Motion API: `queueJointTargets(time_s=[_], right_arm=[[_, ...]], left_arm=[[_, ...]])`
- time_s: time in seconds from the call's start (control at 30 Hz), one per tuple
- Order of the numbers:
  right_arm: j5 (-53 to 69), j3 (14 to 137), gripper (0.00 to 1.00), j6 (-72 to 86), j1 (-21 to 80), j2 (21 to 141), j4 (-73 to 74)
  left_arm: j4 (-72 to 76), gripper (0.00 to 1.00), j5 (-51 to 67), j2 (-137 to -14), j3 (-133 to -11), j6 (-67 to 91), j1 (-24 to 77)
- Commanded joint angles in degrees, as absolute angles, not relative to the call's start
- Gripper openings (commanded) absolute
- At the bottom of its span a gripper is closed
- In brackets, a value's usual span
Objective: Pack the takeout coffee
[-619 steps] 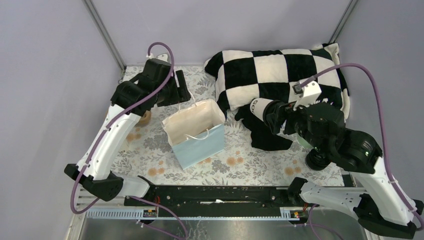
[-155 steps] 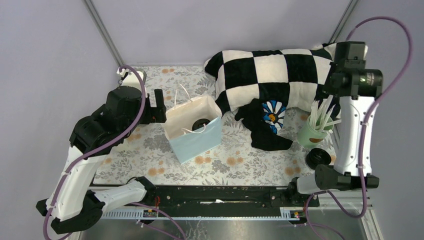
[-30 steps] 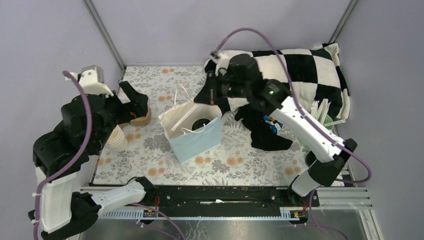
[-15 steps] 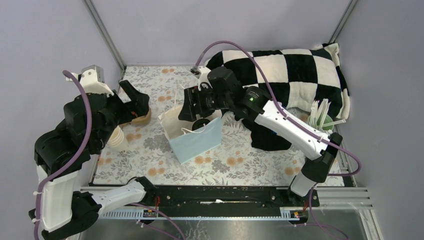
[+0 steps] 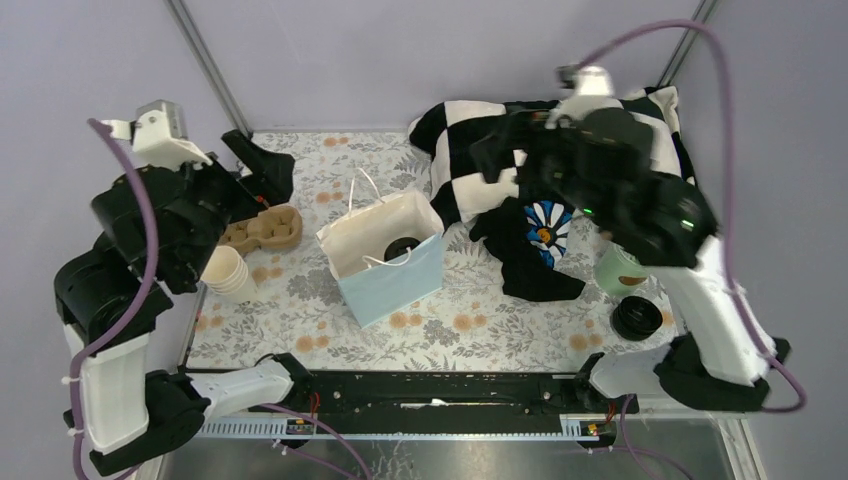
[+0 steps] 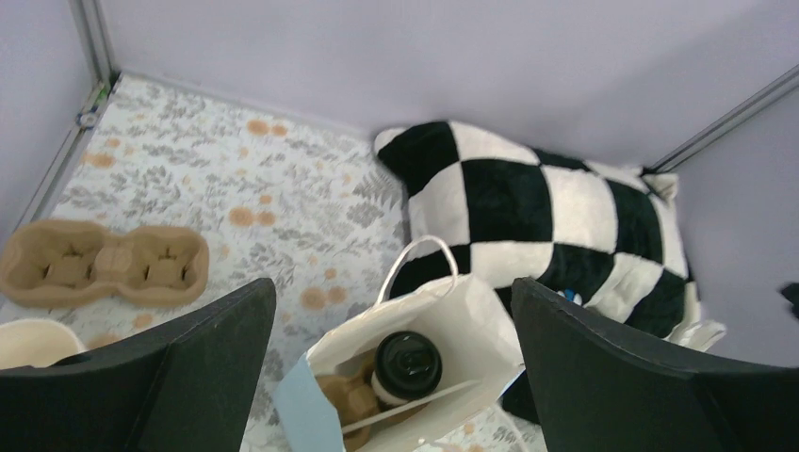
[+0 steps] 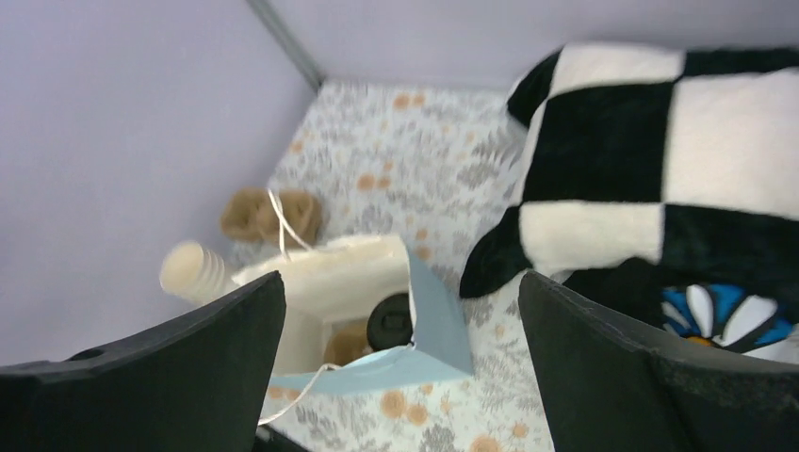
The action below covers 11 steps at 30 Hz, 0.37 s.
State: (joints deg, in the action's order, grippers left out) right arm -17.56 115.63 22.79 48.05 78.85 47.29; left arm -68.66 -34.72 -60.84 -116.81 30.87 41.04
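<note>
1. The takeout coffee (image 6: 407, 363), black lid on, stands upright inside the light-blue paper bag (image 5: 395, 288), next to a white straw (image 6: 415, 403).
2. The bag stands open on the floral tabletop (image 5: 320, 330), just in front of the checkered cushion (image 5: 560, 140).
3. The left claw (image 6: 391, 282) is spread wide and empty, raised over the tabletop's left rear.
4. The right claw (image 7: 400, 278) is also spread and empty, up over the cushion.
5. A cardboard cup carrier (image 5: 262, 228) and a stack of cream cups (image 5: 228, 273) sit left of the bag.
</note>
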Motion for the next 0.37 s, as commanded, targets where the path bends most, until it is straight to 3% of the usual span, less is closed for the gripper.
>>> queueJointTargets(time_s=[0.0, 0.33], right_arm=[[-30.2, 117.8, 1.00, 20.5, 48.3, 71.8, 46.3], [-31.6, 110.4, 1.00, 22.3, 48.3, 64.5, 38.7]], left_arm=[[-57.7, 0.99, -35.4, -58.3, -118.7, 26.4, 41.2], [-54.5, 0.99, -38.8, -58.5, -120.1, 24.3, 41.3]])
